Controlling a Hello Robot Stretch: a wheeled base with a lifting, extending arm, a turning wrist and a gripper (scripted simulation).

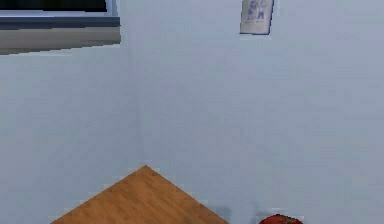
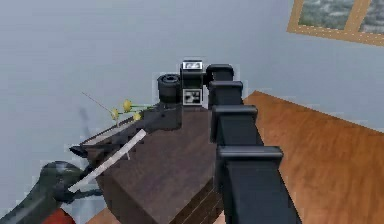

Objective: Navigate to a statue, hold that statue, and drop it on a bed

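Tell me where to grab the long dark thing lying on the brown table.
Probably its narrow middle, taken from above: the long dark thing lies flat and slantwise on the brown table, so its top is free while the tabletop blocks its underside. The claw shows by its far end.

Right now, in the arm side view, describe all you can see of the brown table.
The table is a dark brown block with a flat, wood-grained top and darker sides. It stands on the wooden floor near the pale wall. The arm crosses its right part, and the gripper shows at its far edge. A pale strip lies slantwise at its left corner.
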